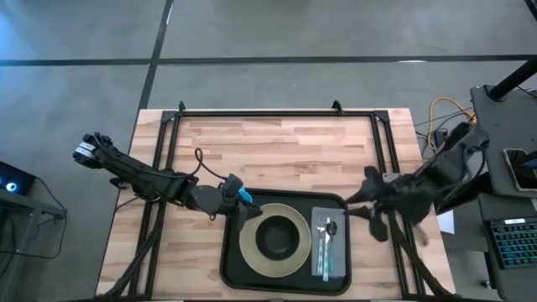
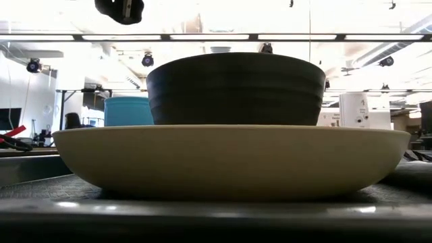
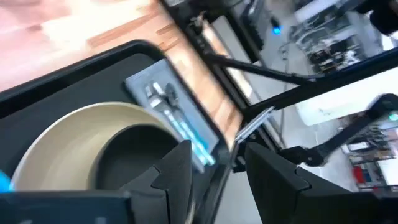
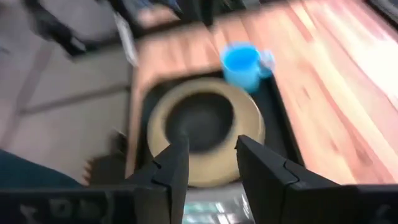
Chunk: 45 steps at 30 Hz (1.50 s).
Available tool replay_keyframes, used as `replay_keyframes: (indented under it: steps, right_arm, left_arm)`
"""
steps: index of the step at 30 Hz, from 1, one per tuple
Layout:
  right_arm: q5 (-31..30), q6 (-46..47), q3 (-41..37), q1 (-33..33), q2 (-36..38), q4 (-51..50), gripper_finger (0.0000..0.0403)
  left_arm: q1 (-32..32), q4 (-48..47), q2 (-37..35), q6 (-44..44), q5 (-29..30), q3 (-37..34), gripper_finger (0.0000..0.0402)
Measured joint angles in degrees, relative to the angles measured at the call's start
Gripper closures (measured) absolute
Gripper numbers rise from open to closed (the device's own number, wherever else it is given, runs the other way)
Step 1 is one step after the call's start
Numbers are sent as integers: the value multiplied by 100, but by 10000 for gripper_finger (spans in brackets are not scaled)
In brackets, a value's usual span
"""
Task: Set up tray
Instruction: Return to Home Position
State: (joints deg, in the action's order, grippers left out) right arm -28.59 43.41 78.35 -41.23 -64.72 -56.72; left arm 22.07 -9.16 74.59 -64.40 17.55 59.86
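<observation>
Hanging empty with fingers apart, the left claw (image 3: 216, 150) is over the far-left corner of the tray (image 1: 235, 273). The right claw (image 4: 211, 142), also apart, is near its right edge, so both seem free to go home. The tray lies on the counter (image 1: 277, 147) between the arms. The low view shows the black bowl (image 2: 236, 88) level on the tan plate (image 2: 229, 162) but hides the napkin (image 1: 339, 252), seen from above.
</observation>
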Motion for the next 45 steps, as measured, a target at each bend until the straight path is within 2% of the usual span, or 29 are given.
replay_keyframes:
  steps: [2,7,13,15,18,22,28,31,34,38,45]
  right_arm:
    - [58,-328,0,-2,222,427,280]
    - [251,-924,-270,0,533,1715,276]
    - [1273,-1149,-1409,282,569,3963,271]
    - [1734,-1357,-1878,483,538,4903,271]
    - [2006,-1616,-2362,956,507,5772,275]
    - [2024,-1853,-2535,1730,697,5602,280]
    - [3199,-2137,-2524,3000,1303,4898,281]
    - [3298,-2180,-2524,3446,1655,4412,277]
    - [3297,-2323,-2557,3741,1917,4090,274]
    - [3299,-2390,-2849,4007,2275,4136,270]
    - [3306,-1736,-4213,4112,2964,5054,278]
  left_arm:
    - [-1,182,-2,293,-14,6,271]
    - [93,982,-20,1530,-566,97,271]
    - [191,2899,-14,2448,-849,-97,271]
    - [191,3123,-7,2658,-895,-148,271]
    - [175,3132,-7,2860,-897,-153,271]
    - [73,3093,-44,3113,-897,-155,271]
    - [-196,2631,-504,3293,-910,-280,271]
    - [-235,2393,-946,3475,-897,-539,271]
    - [-226,2395,-1511,3674,-912,-908,271]
    - [-228,2470,-2334,3917,-832,-1530,271]
    - [-226,3488,-3469,4551,-829,-2799,271]
